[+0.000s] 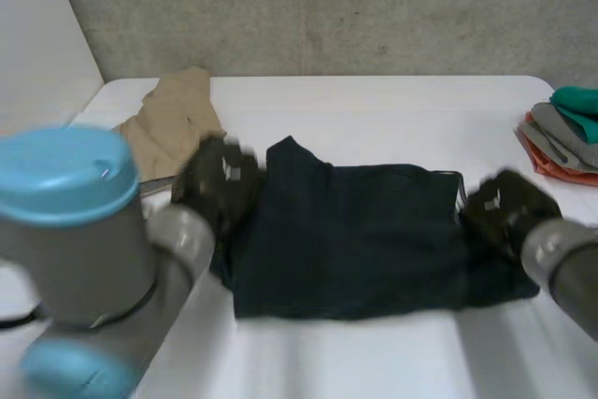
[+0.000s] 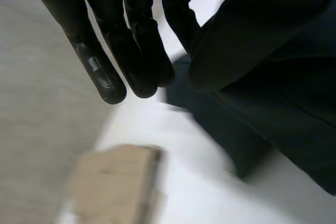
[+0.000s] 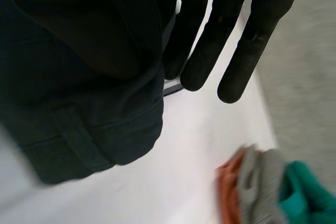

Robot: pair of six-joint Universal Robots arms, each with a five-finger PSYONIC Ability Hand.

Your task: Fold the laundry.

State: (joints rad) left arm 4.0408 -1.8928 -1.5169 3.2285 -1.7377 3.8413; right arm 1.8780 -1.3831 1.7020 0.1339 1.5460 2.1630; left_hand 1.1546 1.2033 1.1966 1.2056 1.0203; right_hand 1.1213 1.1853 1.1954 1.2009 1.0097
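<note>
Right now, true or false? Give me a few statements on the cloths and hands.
1. The dark garment lies between the two hands. True.
2. The tan cloth is beside the right hand. False: it is beside the left hand.
3. A teal piece tops the pile at the table's right side. True.
4. The left hand rests on the tan cloth. False: it is at the dark garment's left edge.
</note>
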